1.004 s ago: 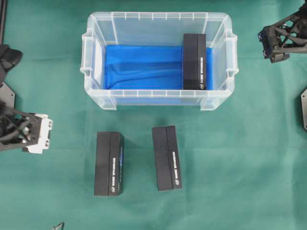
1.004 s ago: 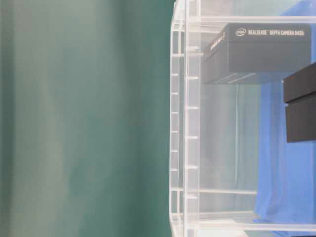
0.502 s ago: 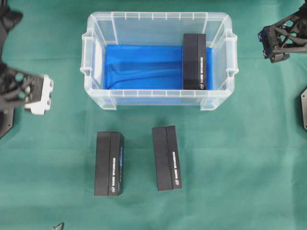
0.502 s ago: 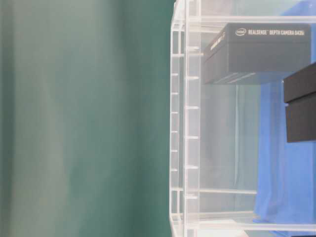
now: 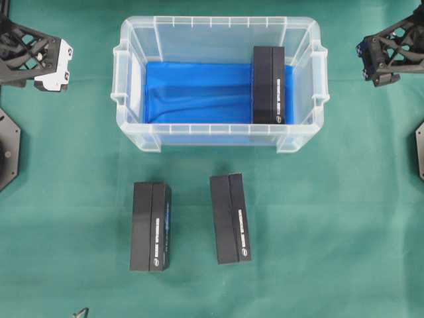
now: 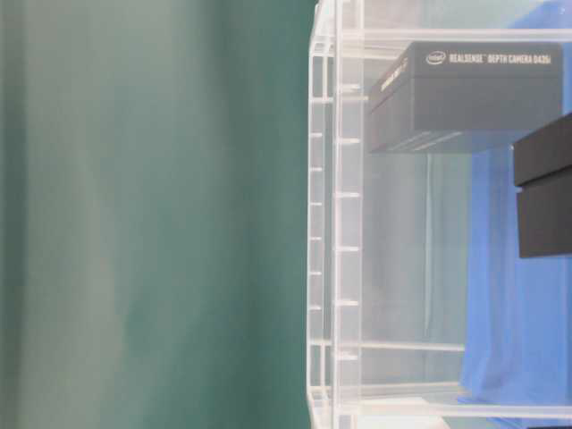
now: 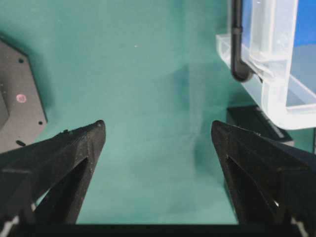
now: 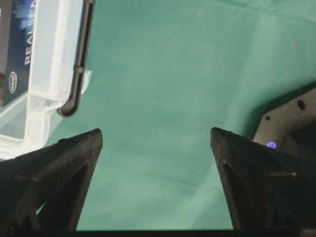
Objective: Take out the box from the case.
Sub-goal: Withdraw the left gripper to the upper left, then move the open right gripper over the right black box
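The case (image 5: 218, 139), a clear plastic bin with a blue liner, stands at the top middle of the green cloth. One black box (image 5: 268, 85) lies inside it against the right end, also seen through the case wall (image 6: 344, 223) as the box (image 6: 474, 94). My left gripper (image 5: 30, 53) hovers left of the case; its jaws (image 7: 158, 131) stand open over bare cloth, with the case corner (image 7: 276, 74) at upper right. My right gripper (image 5: 387, 56) hangs right of the case, open (image 8: 155, 136) and empty, the case (image 8: 49, 64) to its left.
Two more black boxes (image 5: 151, 226) (image 5: 230, 218) lie side by side on the cloth in front of the case. One of them (image 7: 252, 123) shows in the left wrist view. Dark arm base plates (image 7: 19, 98) (image 8: 291, 123) sit at both sides.
My left arm has swung from the lower left of the overhead view up to the upper left, beside the case. The right arm and all the boxes have stayed put.
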Controlling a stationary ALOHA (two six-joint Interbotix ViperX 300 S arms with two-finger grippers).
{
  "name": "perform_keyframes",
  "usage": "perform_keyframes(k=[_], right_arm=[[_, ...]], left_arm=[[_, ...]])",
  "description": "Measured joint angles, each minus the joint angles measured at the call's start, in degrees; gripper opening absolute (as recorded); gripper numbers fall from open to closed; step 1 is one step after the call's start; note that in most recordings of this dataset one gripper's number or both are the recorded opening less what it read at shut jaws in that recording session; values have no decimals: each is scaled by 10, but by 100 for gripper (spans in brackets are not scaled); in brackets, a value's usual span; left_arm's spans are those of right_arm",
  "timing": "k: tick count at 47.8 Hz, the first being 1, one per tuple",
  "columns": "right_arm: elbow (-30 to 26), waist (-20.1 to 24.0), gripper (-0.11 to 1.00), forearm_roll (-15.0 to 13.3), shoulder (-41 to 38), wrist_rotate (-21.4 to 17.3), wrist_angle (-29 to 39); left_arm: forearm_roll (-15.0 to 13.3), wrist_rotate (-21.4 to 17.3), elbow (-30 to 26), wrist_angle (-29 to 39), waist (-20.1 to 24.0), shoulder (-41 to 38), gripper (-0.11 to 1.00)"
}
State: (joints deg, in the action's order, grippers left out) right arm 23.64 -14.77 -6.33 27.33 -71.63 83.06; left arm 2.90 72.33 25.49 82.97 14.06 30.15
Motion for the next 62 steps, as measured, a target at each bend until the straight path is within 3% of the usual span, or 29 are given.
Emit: perform_keyframes(k=[21,42,62], right_arm=[[0,0,89,1,0,-5,0],[-1,0,89,1,-2,-43,-2],[-42,1,89,5,-72,-63,-67]], left_arm=[[-4,0,-1,6,0,-1,96],[-6,0,-1,17,0,-1,96],[-6,0,-2,17,0,-1,96]])
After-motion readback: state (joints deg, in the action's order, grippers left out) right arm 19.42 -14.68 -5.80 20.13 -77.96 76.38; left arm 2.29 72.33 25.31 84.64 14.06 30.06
